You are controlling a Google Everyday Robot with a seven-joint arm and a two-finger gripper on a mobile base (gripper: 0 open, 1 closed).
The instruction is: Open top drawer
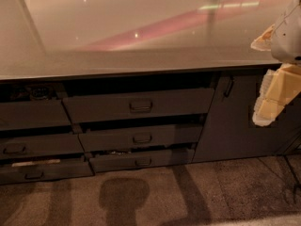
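Gripper (273, 98) sits at the far right edge of the camera view, a pale yellow-white block hanging under the white arm (288, 32). It's above countertop level and in front of the dark cabinet door (235, 121). It's fully open and has hold of nothing. It's clear of all the drawer fronts.

Just left of it is the door's vertical handle (229, 86), near the door's top left corner.

The top drawer (103, 108) is further left, in the centre column directly under the countertop (141, 32). It's the widest front there. Its small bar handle (141, 106) is mid-front and well apart from the gripper. A dark gap runs between its top edge and the counter edge; the inside isn't visible.

Below it are two narrower drawers, the middle drawer (108, 140) and the bottom drawer (113, 163), each with a dark gap above.

The left column (33, 145) has three more dark fronts, with a pale strip showing above the lowest.

The floor (225, 192) is speckled, with shadows falling across it.
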